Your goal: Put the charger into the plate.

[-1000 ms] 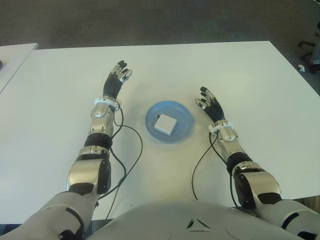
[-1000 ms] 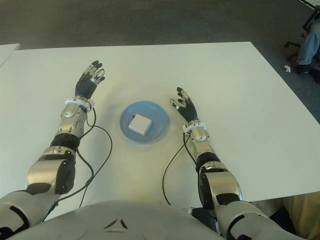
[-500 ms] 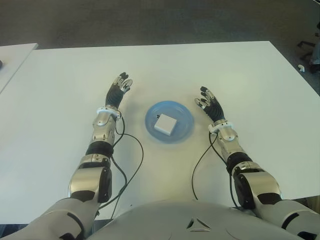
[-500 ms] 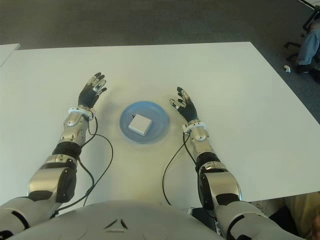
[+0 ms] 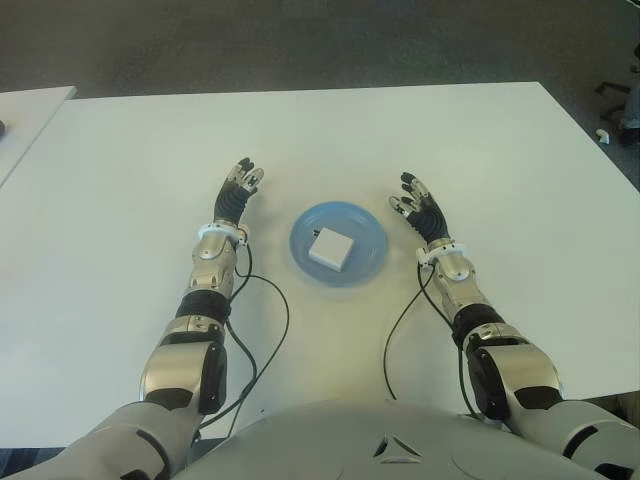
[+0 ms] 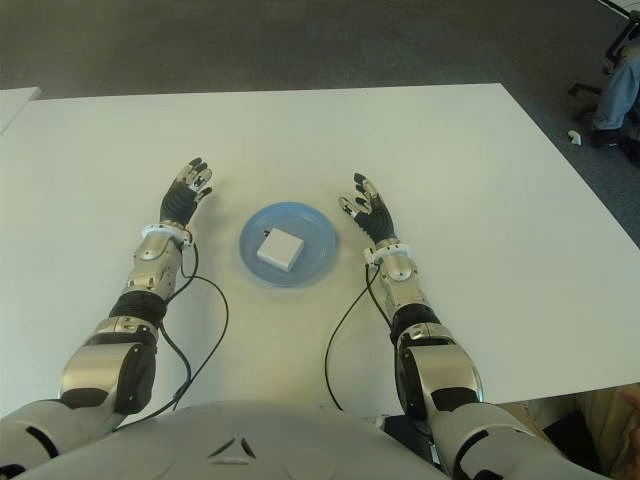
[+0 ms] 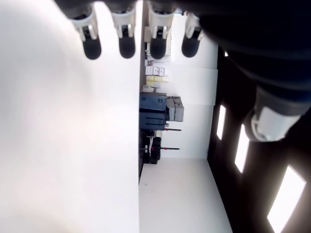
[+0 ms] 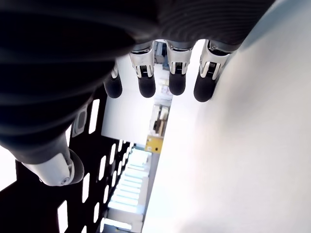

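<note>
A white square charger (image 5: 330,247) lies inside the blue plate (image 5: 362,227) at the middle of the white table (image 5: 420,130). My left hand (image 5: 236,192) shows left of the plate, fingers stretched out and holding nothing. My right hand (image 5: 418,208) shows right of the plate, also open with straight fingers. In the wrist views the left fingertips (image 7: 126,47) and right fingertips (image 8: 146,86) are extended, with nothing between them.
Black cables (image 5: 262,330) trail from both forearms over the table toward me. A second white table edge (image 5: 30,110) shows at the far left. Chair legs and a person's leg (image 6: 612,90) appear at the far right, off the table.
My left hand has come down closer to the table. The right hand, the plate and the charger have stayed where they were.
</note>
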Robot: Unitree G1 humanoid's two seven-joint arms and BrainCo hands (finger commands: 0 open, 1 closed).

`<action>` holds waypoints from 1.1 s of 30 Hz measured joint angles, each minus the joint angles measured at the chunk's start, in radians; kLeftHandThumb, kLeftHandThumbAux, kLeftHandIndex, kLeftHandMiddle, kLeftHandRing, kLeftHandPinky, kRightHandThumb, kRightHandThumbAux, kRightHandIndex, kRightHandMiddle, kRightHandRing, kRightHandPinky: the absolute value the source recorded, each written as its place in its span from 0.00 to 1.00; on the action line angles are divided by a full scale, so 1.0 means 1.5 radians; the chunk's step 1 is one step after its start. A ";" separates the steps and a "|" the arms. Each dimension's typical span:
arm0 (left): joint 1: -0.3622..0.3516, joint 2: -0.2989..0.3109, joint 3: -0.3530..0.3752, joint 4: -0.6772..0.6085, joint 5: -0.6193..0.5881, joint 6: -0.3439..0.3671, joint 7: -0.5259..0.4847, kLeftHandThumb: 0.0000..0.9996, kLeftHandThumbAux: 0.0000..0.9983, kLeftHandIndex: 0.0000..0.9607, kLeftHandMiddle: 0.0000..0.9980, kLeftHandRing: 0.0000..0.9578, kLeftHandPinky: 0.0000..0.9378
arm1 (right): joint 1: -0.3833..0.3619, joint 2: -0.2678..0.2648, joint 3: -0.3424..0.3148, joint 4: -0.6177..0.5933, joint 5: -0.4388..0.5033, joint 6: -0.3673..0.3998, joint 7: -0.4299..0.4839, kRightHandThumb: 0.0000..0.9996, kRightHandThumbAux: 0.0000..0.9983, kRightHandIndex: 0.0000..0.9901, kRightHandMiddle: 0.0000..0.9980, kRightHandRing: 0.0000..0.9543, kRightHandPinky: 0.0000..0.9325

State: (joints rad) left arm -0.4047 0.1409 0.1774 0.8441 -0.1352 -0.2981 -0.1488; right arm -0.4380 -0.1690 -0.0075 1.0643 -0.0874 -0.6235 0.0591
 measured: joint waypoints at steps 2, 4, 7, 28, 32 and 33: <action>0.002 0.000 -0.001 0.000 0.004 0.003 0.006 0.05 0.48 0.00 0.00 0.00 0.00 | 0.000 0.000 0.000 -0.002 0.000 0.002 0.000 0.07 0.61 0.00 0.03 0.02 0.01; 0.005 0.000 -0.001 0.000 0.007 0.005 0.011 0.05 0.49 0.00 0.00 0.00 0.00 | 0.001 0.000 0.000 -0.004 0.001 0.005 0.000 0.07 0.61 0.00 0.03 0.01 0.01; 0.012 -0.001 -0.002 0.001 0.012 0.005 0.018 0.05 0.49 0.00 0.00 0.00 0.00 | 0.002 0.000 -0.001 -0.008 0.002 0.008 0.001 0.07 0.62 0.00 0.02 0.01 0.01; 0.006 -0.004 -0.004 0.040 0.030 -0.020 0.046 0.08 0.49 0.00 0.00 0.00 0.00 | 0.007 0.002 -0.006 -0.026 0.009 0.031 0.008 0.08 0.64 0.00 0.01 0.00 0.01; 0.005 -0.005 -0.007 0.040 0.033 -0.018 0.057 0.09 0.49 0.00 0.00 0.00 0.00 | 0.007 0.002 -0.006 -0.028 0.009 0.033 0.007 0.08 0.64 0.00 0.01 0.00 0.01; 0.004 -0.005 -0.007 0.040 0.033 -0.017 0.059 0.09 0.49 0.00 0.00 0.00 0.00 | 0.007 0.002 -0.006 -0.028 0.009 0.034 0.007 0.08 0.64 0.00 0.01 0.00 0.01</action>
State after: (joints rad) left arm -0.3985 0.1339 0.1666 0.9037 -0.0858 -0.3231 -0.0598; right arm -0.4279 -0.1663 -0.0168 1.0224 -0.0742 -0.5730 0.0691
